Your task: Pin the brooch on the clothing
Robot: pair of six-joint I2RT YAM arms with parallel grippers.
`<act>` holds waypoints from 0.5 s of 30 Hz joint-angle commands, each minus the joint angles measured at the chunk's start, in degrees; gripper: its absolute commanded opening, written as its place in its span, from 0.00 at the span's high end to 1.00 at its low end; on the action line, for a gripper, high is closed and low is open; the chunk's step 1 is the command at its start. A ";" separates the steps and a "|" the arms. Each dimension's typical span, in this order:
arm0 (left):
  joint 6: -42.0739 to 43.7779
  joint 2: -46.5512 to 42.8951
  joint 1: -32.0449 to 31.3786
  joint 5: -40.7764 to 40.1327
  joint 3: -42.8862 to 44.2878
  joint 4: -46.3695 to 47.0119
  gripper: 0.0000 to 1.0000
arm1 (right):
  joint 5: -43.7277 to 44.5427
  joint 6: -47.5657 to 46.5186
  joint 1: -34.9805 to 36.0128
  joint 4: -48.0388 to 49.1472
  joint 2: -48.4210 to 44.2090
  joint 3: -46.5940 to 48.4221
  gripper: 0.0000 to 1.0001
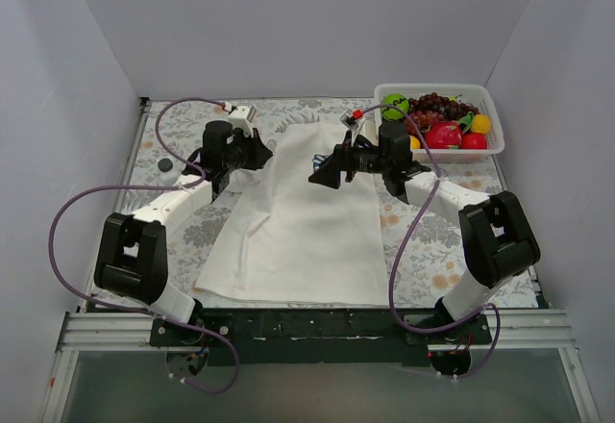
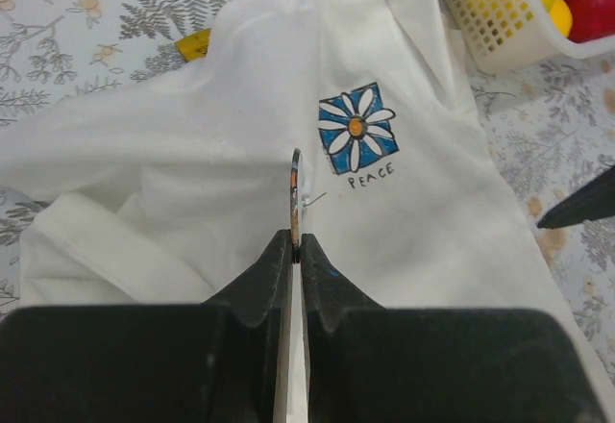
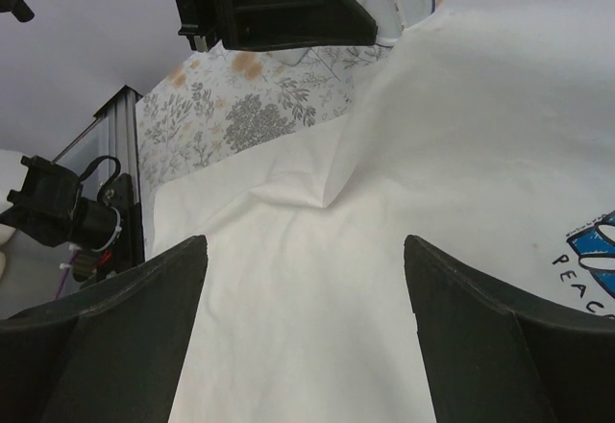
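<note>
The white T-shirt (image 1: pixel 298 216) lies spread on the table between the arms. Its blue-and-white flower print (image 2: pixel 356 130) with the word PEACE shows in the left wrist view and at the edge of the right wrist view (image 3: pixel 596 245). My left gripper (image 2: pixel 297 238) is shut on the brooch (image 2: pixel 296 187), a thin disc seen edge-on with a fine pin sticking out. It holds the brooch just above the shirt's chest, left of the print. In the top view the left gripper (image 1: pixel 258 154) is at the shirt's upper left. My right gripper (image 1: pixel 324 171) is open and empty above the shirt (image 3: pixel 317 279).
A white basket (image 1: pixel 389 91) of toy fruit stands at the back right. A small dark round object (image 1: pixel 165 165) and a white cup (image 3: pixel 396 0) sit on the floral cloth left of the shirt. A yellow tag (image 2: pixel 195 43) peeks out by the shirt's edge.
</note>
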 commanded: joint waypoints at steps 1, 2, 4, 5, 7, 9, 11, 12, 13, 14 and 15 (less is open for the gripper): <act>1.35 -5.34 1.21 8.97 -2.49 5.76 1.00 | -3.19 -2.65 0.24 3.95 -0.02 2.99 0.11; 1.43 -5.60 1.30 9.86 -2.84 6.12 1.00 | -3.63 -2.91 0.24 4.48 0.07 3.08 0.11; 1.87 -6.13 2.09 12.23 -3.90 7.00 1.00 | -5.03 -3.44 0.15 5.45 0.42 3.69 0.11; 1.96 -6.22 2.27 14.42 -4.16 7.26 1.00 | -5.48 -4.05 0.24 5.54 0.51 3.96 0.11; 2.40 -6.49 2.62 16.89 -5.04 8.23 1.00 | -6.70 -4.67 0.15 6.24 0.95 4.92 0.11; 2.84 -6.75 2.88 21.20 -5.40 8.50 1.00 | -7.76 -5.02 0.24 6.94 1.21 5.45 0.11; 3.28 -6.31 3.06 24.35 -5.31 8.58 1.00 | -8.20 -5.20 0.24 7.64 1.47 6.15 0.11; 3.28 -6.22 3.15 27.24 -5.31 8.58 1.00 | -8.64 -5.29 0.24 8.00 1.65 6.42 0.11; 3.28 -5.96 3.15 29.10 -5.05 8.41 1.00 | -8.91 -5.29 0.24 8.78 2.09 6.94 0.11; 3.37 -5.70 3.15 30.77 -4.96 8.15 1.00 | -9.08 -5.37 0.24 9.05 2.26 7.29 0.11; 3.28 -5.09 3.24 33.66 -4.70 7.88 1.00 | -9.52 -5.11 0.24 9.40 2.61 7.65 0.11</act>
